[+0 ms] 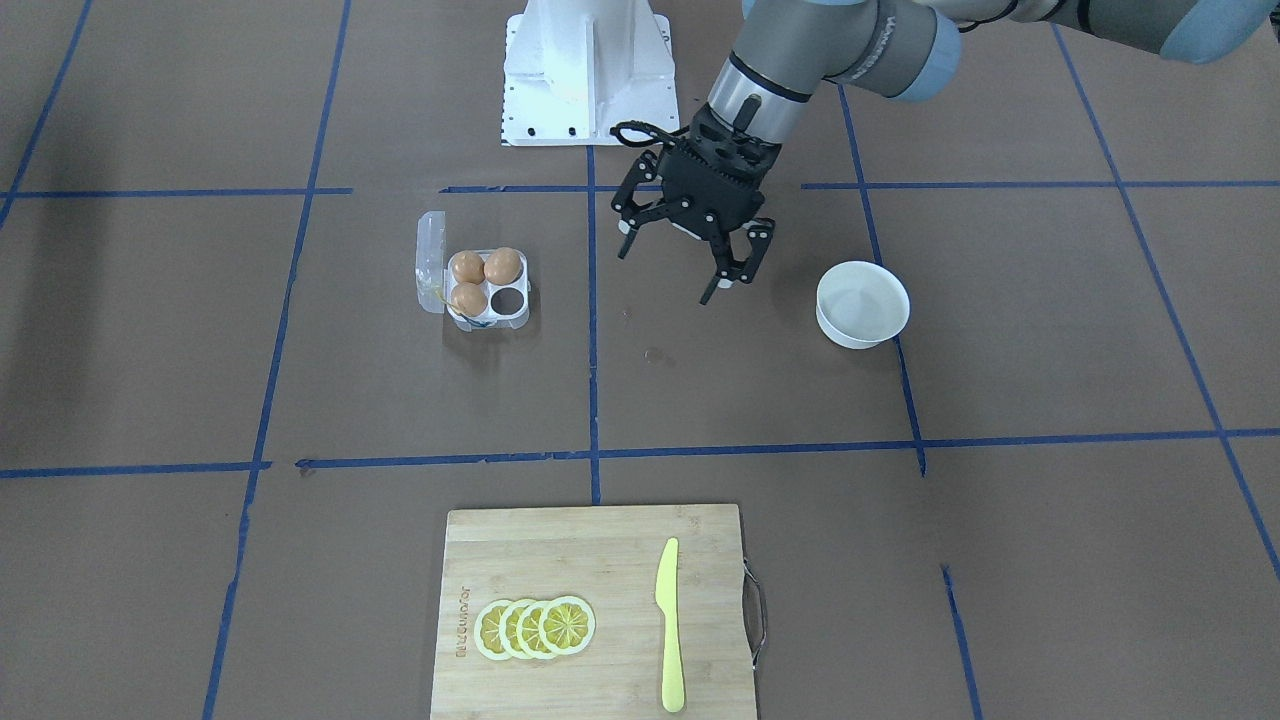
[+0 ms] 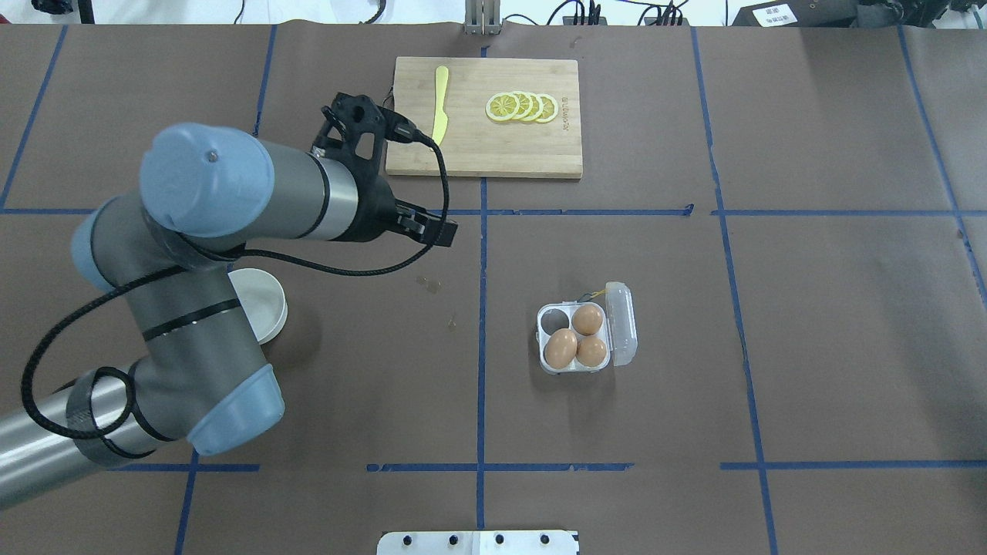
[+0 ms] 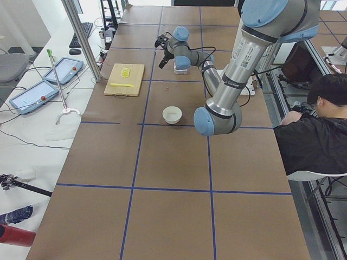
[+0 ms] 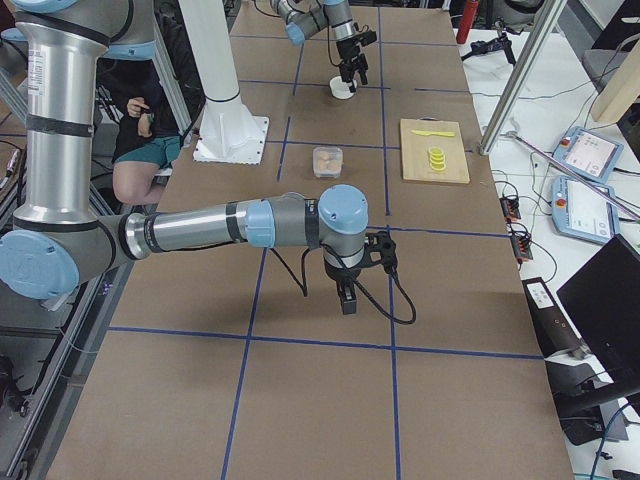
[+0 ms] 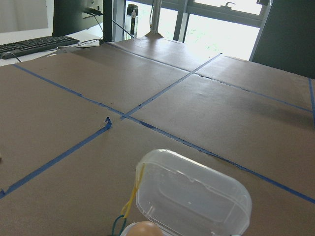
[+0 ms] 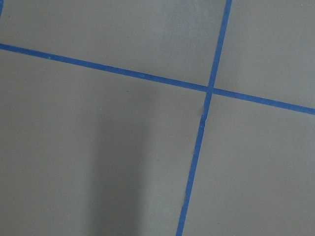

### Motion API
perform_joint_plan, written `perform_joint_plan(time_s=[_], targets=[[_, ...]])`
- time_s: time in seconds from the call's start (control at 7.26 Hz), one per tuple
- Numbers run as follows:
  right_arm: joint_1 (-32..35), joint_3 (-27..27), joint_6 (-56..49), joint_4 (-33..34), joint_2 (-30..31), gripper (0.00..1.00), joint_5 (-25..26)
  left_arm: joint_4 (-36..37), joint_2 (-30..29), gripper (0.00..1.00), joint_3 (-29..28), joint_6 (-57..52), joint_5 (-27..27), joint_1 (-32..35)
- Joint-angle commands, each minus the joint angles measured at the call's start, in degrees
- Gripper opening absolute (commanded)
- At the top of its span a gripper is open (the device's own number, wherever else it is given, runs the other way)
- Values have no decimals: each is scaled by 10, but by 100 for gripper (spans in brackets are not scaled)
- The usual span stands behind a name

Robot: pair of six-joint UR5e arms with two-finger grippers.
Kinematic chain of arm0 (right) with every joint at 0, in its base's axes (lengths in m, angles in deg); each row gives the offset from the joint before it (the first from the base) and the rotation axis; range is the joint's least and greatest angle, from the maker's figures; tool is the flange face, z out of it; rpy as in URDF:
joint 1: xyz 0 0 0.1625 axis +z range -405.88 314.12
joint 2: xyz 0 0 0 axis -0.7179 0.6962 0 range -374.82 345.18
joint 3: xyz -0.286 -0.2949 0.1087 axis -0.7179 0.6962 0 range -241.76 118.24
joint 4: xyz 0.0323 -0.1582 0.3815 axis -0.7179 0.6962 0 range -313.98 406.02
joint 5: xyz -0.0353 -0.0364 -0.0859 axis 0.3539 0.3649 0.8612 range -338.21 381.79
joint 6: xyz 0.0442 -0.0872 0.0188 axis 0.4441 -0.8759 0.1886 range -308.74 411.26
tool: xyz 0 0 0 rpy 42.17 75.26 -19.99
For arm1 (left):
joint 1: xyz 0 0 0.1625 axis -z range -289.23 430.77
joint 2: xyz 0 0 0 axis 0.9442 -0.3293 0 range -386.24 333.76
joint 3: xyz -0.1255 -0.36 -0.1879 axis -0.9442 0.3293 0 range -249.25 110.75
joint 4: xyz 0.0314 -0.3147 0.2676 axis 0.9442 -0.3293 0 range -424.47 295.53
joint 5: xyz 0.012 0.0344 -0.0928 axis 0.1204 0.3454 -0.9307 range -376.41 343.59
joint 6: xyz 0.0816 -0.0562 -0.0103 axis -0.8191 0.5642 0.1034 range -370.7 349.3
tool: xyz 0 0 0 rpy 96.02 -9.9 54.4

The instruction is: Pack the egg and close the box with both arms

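The clear egg box (image 1: 478,300) stands open on the table, lid (image 1: 430,258) folded out to its side, with a bit of yellow string. Three orange-brown eggs (image 1: 468,267) fill three cells; one cell (image 1: 508,299) is empty. The box also shows in the overhead view (image 2: 574,339). My left gripper (image 1: 680,265) hangs open and empty above the table, between the box and the white bowl (image 1: 862,303). The left wrist view shows the lid (image 5: 192,199) and one egg top (image 5: 145,230). My right gripper (image 4: 345,295) points down far from the box; it is open and empty.
The white bowl is empty and lies partly under my left arm in the overhead view (image 2: 262,304). A wooden cutting board (image 1: 560,560) with lemon slices (image 1: 535,627) and a yellow knife (image 1: 669,620) lies at the far edge. A white pedestal (image 1: 588,70) stands at the robot's side.
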Motion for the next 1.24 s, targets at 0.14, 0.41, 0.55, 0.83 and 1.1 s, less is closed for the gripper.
perform_joint_plan(time_s=[0.14, 0.41, 0.55, 0.83, 1.1], targets=[[0, 1, 1, 1, 0, 100, -3, 182, 50, 100, 38, -286, -81, 196], [-2, 1, 1, 0, 1, 100, -3, 190, 167, 100, 9, -356, -144, 284], [0, 1, 0, 0, 1, 100, -3, 190, 183, 100, -47, -357, -148, 343], [-2, -2, 1, 0, -1, 100, -3, 190, 236, 100, -76, -404, -186, 424], [-2, -3, 1, 0, -5, 100, -3, 170, 324, 100, -97, -411, -294, 499]])
